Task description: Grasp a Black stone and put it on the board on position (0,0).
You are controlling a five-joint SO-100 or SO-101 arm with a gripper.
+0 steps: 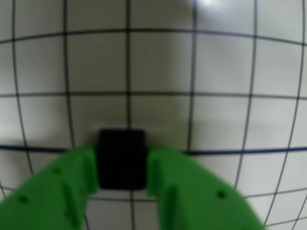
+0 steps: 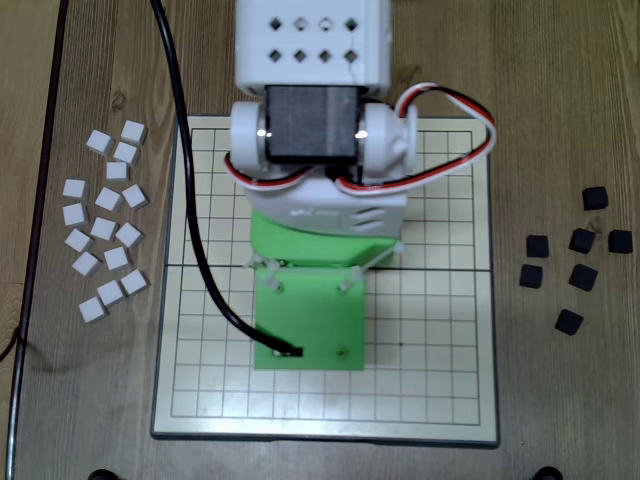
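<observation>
While the arm hides it overhead, the gripper (image 1: 123,167) clamps a Black stone (image 1: 122,158). Blur softens the board (image 1: 220,72) grid below.

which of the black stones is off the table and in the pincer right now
The Black stone clamped between the green pincer over the board; the others lie loose on the table.

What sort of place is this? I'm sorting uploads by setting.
Probably a hobby tabletop game setup: a gridded board on a wooden table, loose white blocks on one side, black blocks on the other in the overhead view.
</observation>
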